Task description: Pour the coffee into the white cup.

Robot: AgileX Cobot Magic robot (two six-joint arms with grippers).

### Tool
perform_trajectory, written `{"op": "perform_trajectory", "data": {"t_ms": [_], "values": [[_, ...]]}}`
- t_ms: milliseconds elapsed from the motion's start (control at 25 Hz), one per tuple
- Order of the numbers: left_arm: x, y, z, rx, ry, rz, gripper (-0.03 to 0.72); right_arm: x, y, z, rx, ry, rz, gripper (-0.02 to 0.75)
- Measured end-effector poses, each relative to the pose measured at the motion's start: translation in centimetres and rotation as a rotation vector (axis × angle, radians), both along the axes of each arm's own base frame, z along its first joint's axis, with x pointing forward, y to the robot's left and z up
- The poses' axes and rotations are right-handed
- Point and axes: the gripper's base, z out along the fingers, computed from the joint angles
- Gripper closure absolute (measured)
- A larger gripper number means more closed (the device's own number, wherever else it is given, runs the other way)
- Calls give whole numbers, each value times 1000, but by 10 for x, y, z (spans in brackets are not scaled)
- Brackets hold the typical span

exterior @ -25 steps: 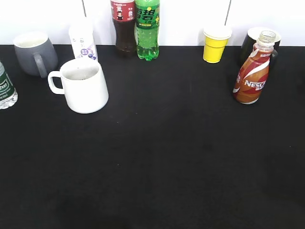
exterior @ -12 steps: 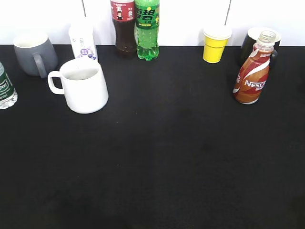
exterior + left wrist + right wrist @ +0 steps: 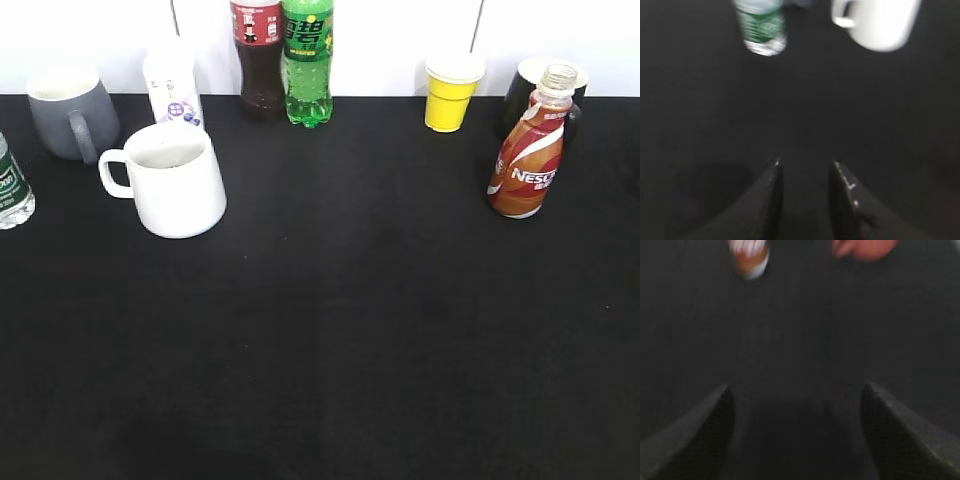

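Across the exterior view I see the white ceramic cup (image 3: 165, 180) left and the brown plastic coffee bottle (image 3: 528, 145) right, no grippers. My left gripper (image 3: 805, 195), fingers narrowly apart, has the cup ahead-right. My right gripper (image 3: 797, 432), spread wide, has the bottle ahead-left.

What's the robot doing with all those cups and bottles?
Nothing is being held yet. The coffee bottle stands upright with its cap off on the right of the black table. The white cup waits on the left. Neither arm shows in the exterior view. The left gripper hangs over bare table with its jaws a little apart, and the right gripper has its jaws wide open.
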Motion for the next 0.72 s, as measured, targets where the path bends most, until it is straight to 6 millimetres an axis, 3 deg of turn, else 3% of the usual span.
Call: {"op": "perform_trajectory", "data": {"t_ms": [280, 720], "values": [[-21, 3, 1, -24, -131, 115, 449, -6, 0, 0, 4, -38, -44, 143], [-22, 3, 1, -23, -136, 137, 452, -6, 0, 0, 5, -38, -43, 143]]}}
